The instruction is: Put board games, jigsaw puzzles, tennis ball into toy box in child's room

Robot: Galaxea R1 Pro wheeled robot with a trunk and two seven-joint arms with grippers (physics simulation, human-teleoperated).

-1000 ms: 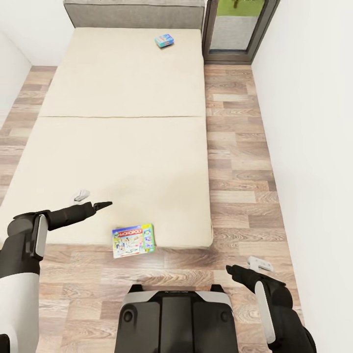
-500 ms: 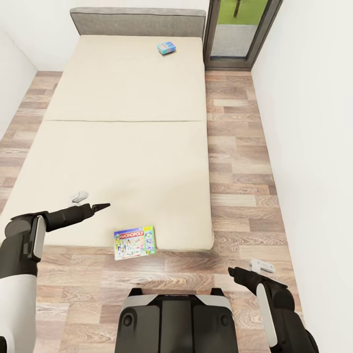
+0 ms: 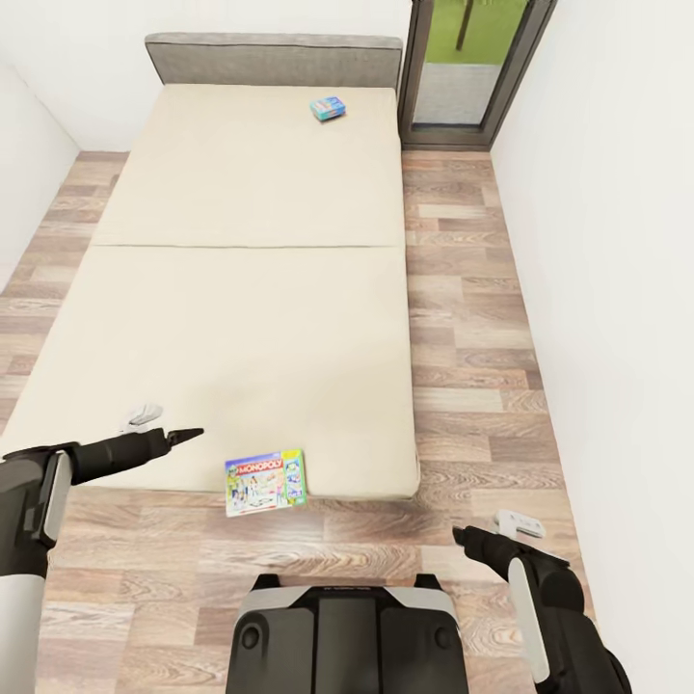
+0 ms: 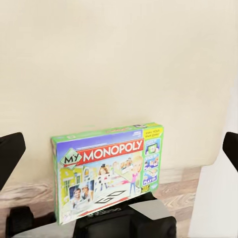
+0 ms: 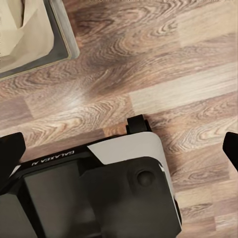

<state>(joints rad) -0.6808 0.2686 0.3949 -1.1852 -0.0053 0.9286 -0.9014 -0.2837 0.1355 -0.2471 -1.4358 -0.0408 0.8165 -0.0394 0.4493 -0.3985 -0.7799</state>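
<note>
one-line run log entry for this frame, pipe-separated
phase: at bed foot | left gripper: open, over bed | right gripper: open, over floor | Monopoly box: overhanging bed edge | blue game box: near headboard

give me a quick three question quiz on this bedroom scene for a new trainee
1. True or false: the Monopoly box lies at the foot edge of the bed.
2. Where is the blue box? A) near the headboard B) on the floor C) in a gripper
3. Fill in: the left gripper hovers over the ____; the right gripper hangs over the floor.

Key: 1 true; 2 A; 3 bed.
</note>
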